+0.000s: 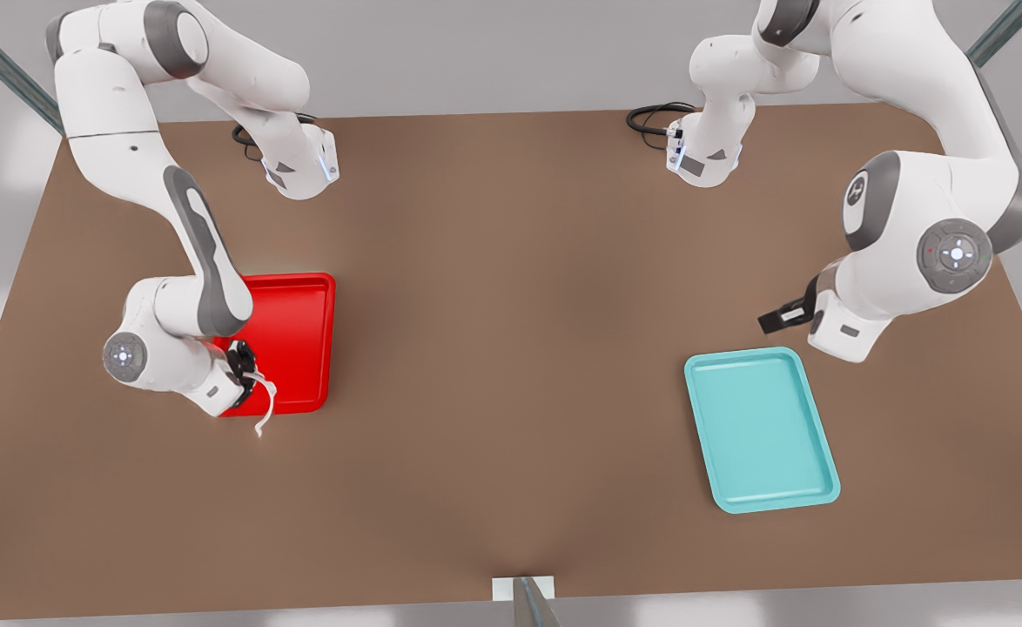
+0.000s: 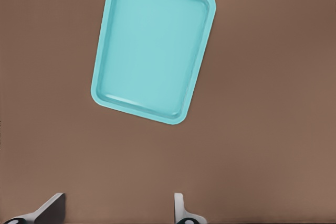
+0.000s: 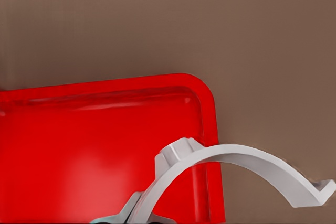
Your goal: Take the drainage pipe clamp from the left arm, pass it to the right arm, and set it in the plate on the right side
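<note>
The white drainage pipe clamp [image 1: 263, 402] hangs in my right gripper [image 1: 245, 373], which is shut on it at the front view's left. It sits over the near corner of the red plate [image 1: 295, 335], and its lower end reaches past the rim above the table. In the right wrist view the clamp [image 3: 236, 156] arches across the plate's rim [image 3: 210, 129]. At the front view's right, my left gripper [image 1: 779, 319] waits open, just behind the teal tray [image 1: 759, 427]. Its fingers [image 2: 50, 209] stand wide apart with nothing between them.
The teal tray [image 2: 152, 45] lies flat on the brown table [image 1: 511, 348]. Black cables [image 1: 650, 117] coil by the arm bases at the back. A metal post [image 1: 524, 601] stands at the table's front edge. Bare table separates the two trays.
</note>
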### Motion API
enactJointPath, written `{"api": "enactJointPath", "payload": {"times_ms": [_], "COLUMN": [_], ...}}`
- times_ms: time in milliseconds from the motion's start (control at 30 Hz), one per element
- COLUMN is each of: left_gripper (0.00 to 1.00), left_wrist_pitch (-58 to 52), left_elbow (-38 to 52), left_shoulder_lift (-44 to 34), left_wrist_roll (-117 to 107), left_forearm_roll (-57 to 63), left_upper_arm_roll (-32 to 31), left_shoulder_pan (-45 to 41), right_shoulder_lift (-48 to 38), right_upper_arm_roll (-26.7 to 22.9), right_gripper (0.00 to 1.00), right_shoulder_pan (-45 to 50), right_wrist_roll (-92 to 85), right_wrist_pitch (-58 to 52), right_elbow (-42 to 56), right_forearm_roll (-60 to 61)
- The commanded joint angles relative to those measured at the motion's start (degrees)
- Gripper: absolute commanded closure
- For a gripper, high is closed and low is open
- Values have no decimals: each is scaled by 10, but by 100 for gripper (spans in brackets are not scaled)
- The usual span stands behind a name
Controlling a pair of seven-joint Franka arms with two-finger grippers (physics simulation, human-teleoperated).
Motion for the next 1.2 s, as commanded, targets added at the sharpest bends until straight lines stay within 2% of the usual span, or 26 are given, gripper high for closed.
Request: {"api": "enactJointPath", "payload": {"times_ms": [0, 167, 200, 233, 500, 600, 667, 733, 800, 867, 900, 967, 1033, 1167], "left_gripper": [0, 0, 0, 0, 0, 0, 0, 0, 0, 0, 0, 0, 0, 0], "left_wrist_pitch": [-15, -16, -16, -16, -16, -15, -15, -16, -17, -17, -17, -17, -17, -17], "left_elbow": [0, 0, 0, 0, 0, 0, 0, 0, 0, 0, 0, 0, 0, 0], "left_shoulder_lift": [-1, -1, -1, -1, 0, 0, 0, 0, 0, 0, 0, 0, 0, 0], "left_wrist_roll": [220, 219, 219, 219, 219, 219, 219, 220, 219, 220, 220, 220, 220, 220], "left_forearm_roll": [4, 4, 4, 5, 5, 5, 5, 5, 4, 5, 5, 5, 5, 5], "left_upper_arm_roll": [0, 0, 0, 0, 0, 0, 0, 0, 0, 0, 0, 0, 0, 0], "left_shoulder_pan": [-1, -1, -1, -1, 0, -1, -1, -1, 0, -1, -1, -1, -1, -1], "right_shoulder_lift": [-10, -33, -33, -34, -44, -38, -32, -22, -21, -25, -32, -100, -170, -176], "right_upper_arm_roll": [0, 0, 0, 0, 6, 7, 7, 4, 4, 3, 1, 5, 3, 0], "right_gripper": [79, 79, 45, 0, 0, 0, 0, 0, 0, 0, 0, 0, 0, 0], "right_shoulder_pan": [-11, -30, -30, -30, -24, -5, 8, 10, 41, 79, 81, 82, 78, 76], "right_wrist_roll": [-129, -129, -124, -122, -121, -100, -66, 71, 507, 807, 865, 865, 868, 868], "right_wrist_pitch": [-3, 3, 3, 3, -2, -14, -45, -131, -289, -396, -439, -439, -437, -431], "right_elbow": [-26, -81, -88, -94, -83, -30, 51, 170, 293, 343, 353, 327, 251, 242], "right_forearm_roll": [1, 9, 19, 36, 36, 36, 35, 11, -38, -55, -62, -95, -81, -74]}}
